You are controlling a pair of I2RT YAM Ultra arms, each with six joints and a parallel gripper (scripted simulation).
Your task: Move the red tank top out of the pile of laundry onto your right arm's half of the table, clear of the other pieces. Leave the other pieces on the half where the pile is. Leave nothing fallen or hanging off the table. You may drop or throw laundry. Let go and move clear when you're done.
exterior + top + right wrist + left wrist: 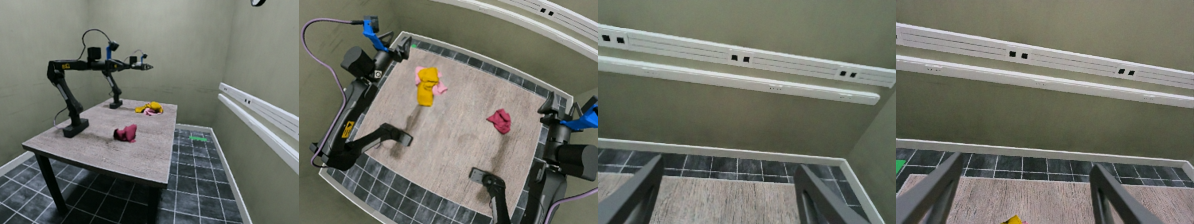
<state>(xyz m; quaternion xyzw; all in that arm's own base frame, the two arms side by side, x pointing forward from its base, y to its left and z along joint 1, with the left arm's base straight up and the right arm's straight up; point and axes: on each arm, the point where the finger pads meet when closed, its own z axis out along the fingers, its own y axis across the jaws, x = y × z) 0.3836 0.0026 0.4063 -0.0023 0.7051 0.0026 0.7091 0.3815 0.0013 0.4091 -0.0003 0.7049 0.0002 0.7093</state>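
Red top (501, 121) (126, 133) lies bunched near the desk's (454, 159) (91, 152) right edge, one corner pointing left; folds hide its long axis. Left gripper (405, 48) (149, 67) (1027, 166) and right gripper (548, 107) (126, 66) (733, 166): both released.

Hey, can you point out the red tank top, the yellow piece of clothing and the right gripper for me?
Red tank top (501, 121) (127, 133): top and exterior views, middle of the crumpled cloth.
Yellow clothing (426, 88): top view, middle of its folds.
Right gripper (545, 109): top view, between the fingertips.

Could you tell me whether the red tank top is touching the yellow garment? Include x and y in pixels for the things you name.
No, the red tank top (501, 121) (126, 133) lies well apart from it.
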